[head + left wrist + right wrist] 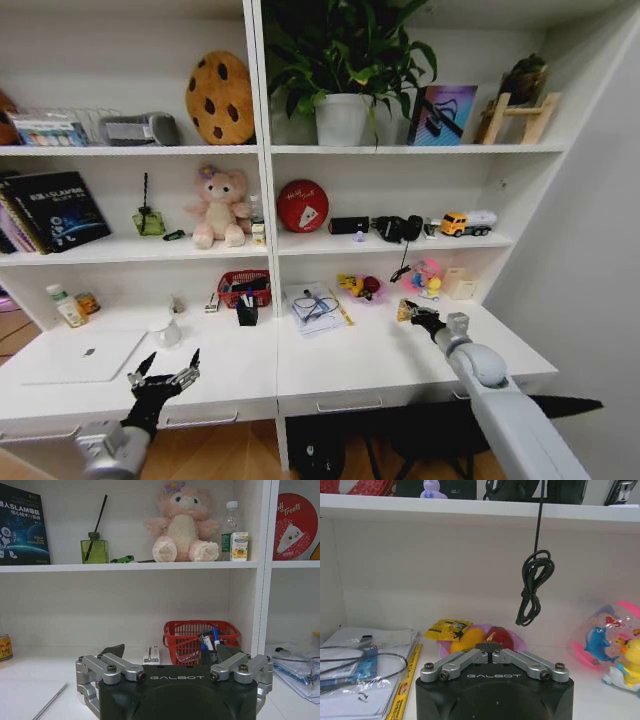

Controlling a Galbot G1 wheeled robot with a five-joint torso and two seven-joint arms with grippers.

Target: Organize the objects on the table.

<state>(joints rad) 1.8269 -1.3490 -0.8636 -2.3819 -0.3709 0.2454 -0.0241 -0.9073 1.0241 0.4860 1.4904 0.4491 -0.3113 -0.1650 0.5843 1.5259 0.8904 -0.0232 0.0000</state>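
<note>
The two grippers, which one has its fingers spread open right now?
The left gripper, hovering over the desk's front edge beside the silver laptop, has its fingers spread apart. The right gripper, over the desk near the yellow packet, is pinched shut.

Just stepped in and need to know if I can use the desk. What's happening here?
The robot is tidying the white desk. Its right gripper is out over the right side of the desk, fingers closed on something small and gold-coloured, pointed toward a small dish of toy fruit and a yellow packet. The left gripper hangs open over the front edge, beside the silver laptop, holding nothing. The red basket sits at the back.
</note>
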